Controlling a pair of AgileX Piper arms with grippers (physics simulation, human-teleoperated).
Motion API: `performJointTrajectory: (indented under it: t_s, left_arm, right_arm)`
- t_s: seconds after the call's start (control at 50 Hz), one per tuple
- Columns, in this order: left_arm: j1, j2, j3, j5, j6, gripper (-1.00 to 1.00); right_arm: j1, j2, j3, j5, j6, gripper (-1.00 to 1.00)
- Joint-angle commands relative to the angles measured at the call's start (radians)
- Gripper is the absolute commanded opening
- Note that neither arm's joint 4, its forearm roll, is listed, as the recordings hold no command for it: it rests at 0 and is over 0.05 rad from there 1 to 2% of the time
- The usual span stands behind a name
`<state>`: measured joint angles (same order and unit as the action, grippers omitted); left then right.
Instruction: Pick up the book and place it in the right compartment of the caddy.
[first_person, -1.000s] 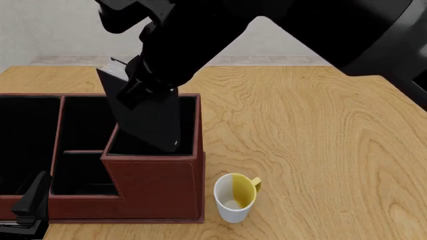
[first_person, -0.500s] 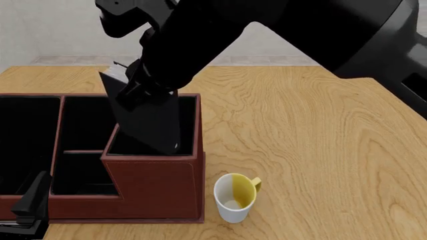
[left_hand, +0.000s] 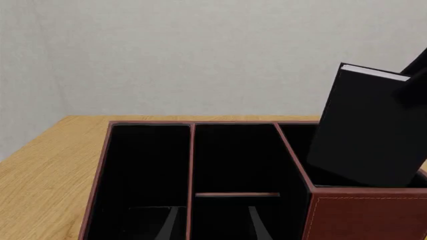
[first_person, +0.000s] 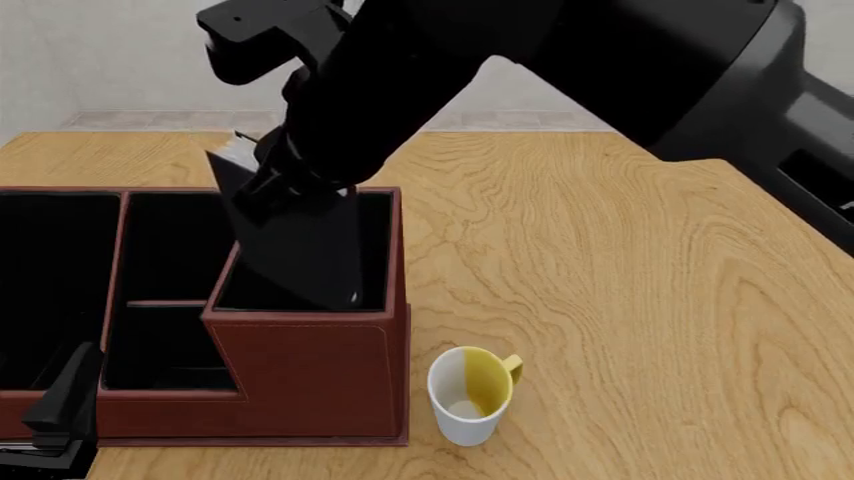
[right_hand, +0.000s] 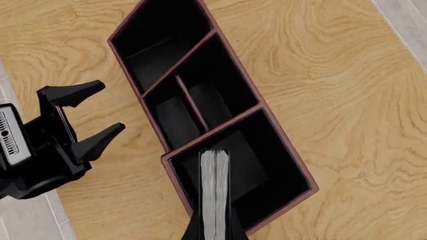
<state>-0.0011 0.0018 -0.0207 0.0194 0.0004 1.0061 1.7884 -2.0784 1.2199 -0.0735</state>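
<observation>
Book tilted in right compartment — lowered slightly, right tool gripping

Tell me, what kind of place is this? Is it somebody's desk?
Probably a pretend desk, drawn by a computer. A wooden table holds a leather-look caddy and a white-and-yellow mug. The right end effector holds a book partly inside the caddy. The plain wall looks rendered.

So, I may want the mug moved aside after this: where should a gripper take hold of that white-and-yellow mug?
Probably at the rim of the white-and-yellow mug, from above. It stands upright and open-topped on the wooden table beside the reddish-brown caddy; pinch the wall opposite its yellow handle, which points right, away from the caddy.
</observation>
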Motion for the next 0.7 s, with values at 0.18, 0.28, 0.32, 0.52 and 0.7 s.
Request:
performJointTrajectory:
  t_s: [0.18,0.28,0.32,0.52,0.7]
  left_arm:
    - [0.000,0.000,0.000,0.000,0.000,1.00]
    - [0.000,0.000,0.000,0.000,0.000,1.00]
    - [0.000,0.000,0.000,0.000,0.000,1.00]
    - [0.000,0.000,0.000,0.000,0.000,1.00]
    - [0.000,0.000,0.000,0.000,0.000,1.00]
  right_arm:
    - [-0.009,-0.001,0.009,0.000,0.031,-1.00]
    - [-0.009,-0.002,0.015,-0.001,0.033,-1.00]
    - [-0.013,-0.001,0.020,-0.003,0.031,-1.00]
    - [-0.023,-0.007,0.055,-0.022,0.029,-1.00]
    - [-0.034,-0.016,0.092,-0.045,0.032,-1.00]
